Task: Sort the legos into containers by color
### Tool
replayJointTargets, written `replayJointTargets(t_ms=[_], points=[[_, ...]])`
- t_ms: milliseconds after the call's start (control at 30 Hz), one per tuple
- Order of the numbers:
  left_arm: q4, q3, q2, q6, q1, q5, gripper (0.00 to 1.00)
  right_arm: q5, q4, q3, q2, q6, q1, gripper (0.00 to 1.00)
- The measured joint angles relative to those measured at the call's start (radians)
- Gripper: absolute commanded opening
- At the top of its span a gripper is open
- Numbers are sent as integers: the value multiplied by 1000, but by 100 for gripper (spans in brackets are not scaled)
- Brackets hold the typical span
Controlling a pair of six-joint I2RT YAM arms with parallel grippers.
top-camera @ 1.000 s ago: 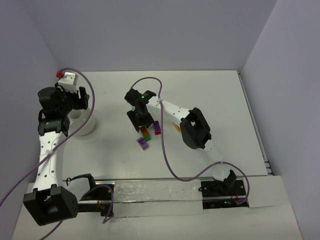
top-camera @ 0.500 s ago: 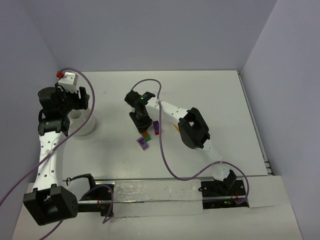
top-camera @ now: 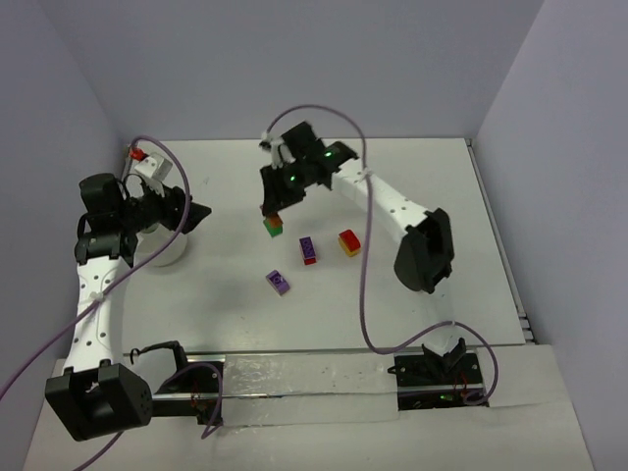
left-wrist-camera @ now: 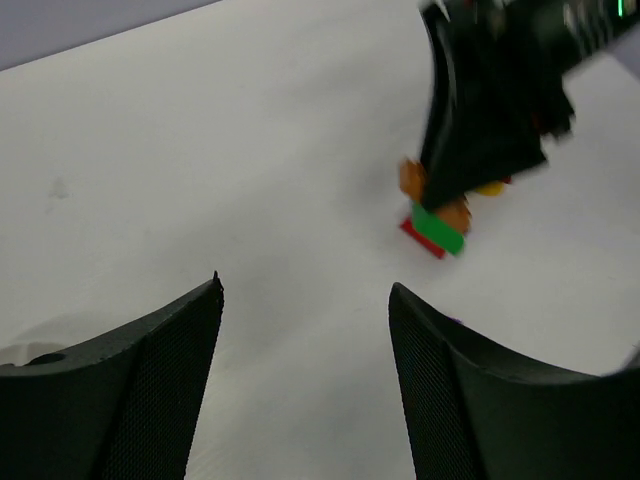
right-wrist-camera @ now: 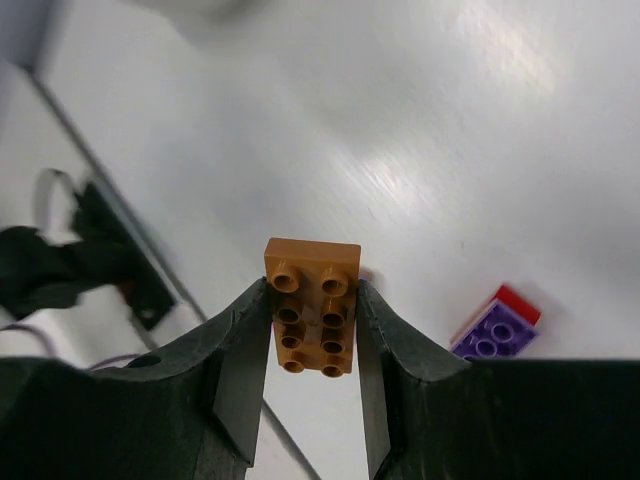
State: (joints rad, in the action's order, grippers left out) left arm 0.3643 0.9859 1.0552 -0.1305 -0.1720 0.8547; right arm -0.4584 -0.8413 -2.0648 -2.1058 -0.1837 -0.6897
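Right gripper [right-wrist-camera: 311, 290] clamped on the orange brick [right-wrist-camera: 312, 305]

It's held above the table [top-camera: 442, 196], green brick [left-wrist-camera: 440, 228] stuck under it; left gripper [left-wrist-camera: 305, 290] hangs open near the white tub [top-camera: 162, 250].

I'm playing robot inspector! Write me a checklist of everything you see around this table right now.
Surface: white table.
Job's things: orange brick held by the right gripper, green piece under it; purple brick, purple-on-red brick and red-and-yellow brick lie loose; white tub beside the left arm.
Clutter: nothing seen.
Grippers: right gripper shut on the orange brick; left gripper open, empty.
Cables: purple cables loop off both arms.
Surroundings: pale walls on three sides.
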Motion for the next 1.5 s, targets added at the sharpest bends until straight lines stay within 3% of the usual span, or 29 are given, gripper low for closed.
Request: replayJointTargets(t_ms=[200, 300, 400, 567, 1033, 1233, 1367, 1500], points=[[18, -12, -4, 54, 33, 259, 77, -357, 240, 27, 156, -70, 166, 0], [-12, -36, -4, 128, 74, 323, 79, -503, 446, 167, 204, -202, 186, 0], [-66, -48, -4, 228, 120, 371, 89, -600, 604, 277, 212, -331, 167, 0], [-174, -53, -4, 367, 182, 408, 99, -675, 706, 313, 210, -429, 141, 0], [-274, -63, 39, 505, 230, 400, 92, -764, 813, 357, 244, -451, 53, 0], [-305, -63, 39, 527, 243, 414, 80, -772, 796, 357, 250, -420, 36, 0], [-326, -63, 39, 542, 249, 433, 57, -774, 781, 356, 250, -403, 35, 0], [-344, -63, 39, 556, 252, 452, 44, -778, 774, 356, 250, -397, 35, 0]])
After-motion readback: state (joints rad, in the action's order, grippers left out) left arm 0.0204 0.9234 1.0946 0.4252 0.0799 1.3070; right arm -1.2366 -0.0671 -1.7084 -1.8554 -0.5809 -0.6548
